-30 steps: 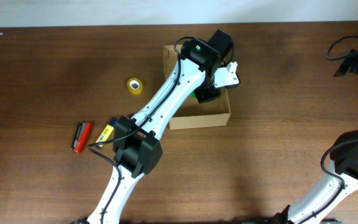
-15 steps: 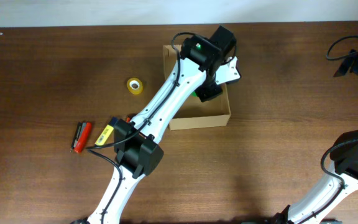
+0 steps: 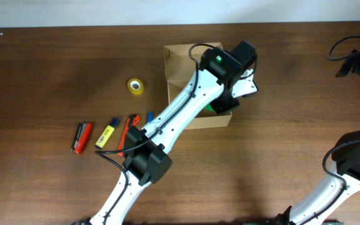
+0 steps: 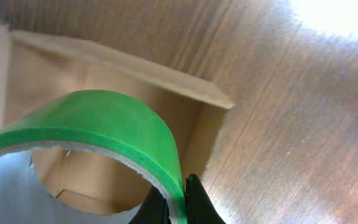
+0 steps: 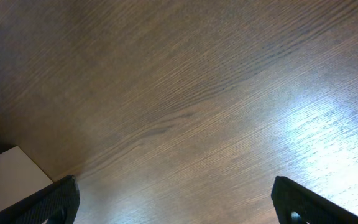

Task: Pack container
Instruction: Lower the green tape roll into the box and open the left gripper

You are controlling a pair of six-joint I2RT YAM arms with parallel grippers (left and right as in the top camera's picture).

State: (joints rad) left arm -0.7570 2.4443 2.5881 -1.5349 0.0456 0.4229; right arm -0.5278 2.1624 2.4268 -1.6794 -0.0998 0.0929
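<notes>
Left gripper (image 4: 176,200) clenched on green tape roll (image 4: 98,118), now shifted toward right wall of container (image 3: 179,59), right gripper (image 5: 174,199) spread apart above tabletop (image 5: 197,93)

Evenly lit overhead view, white glare on the table (image 5: 319,134) in both wrist views, near tape roll (image 4: 98,121) blurred
</notes>
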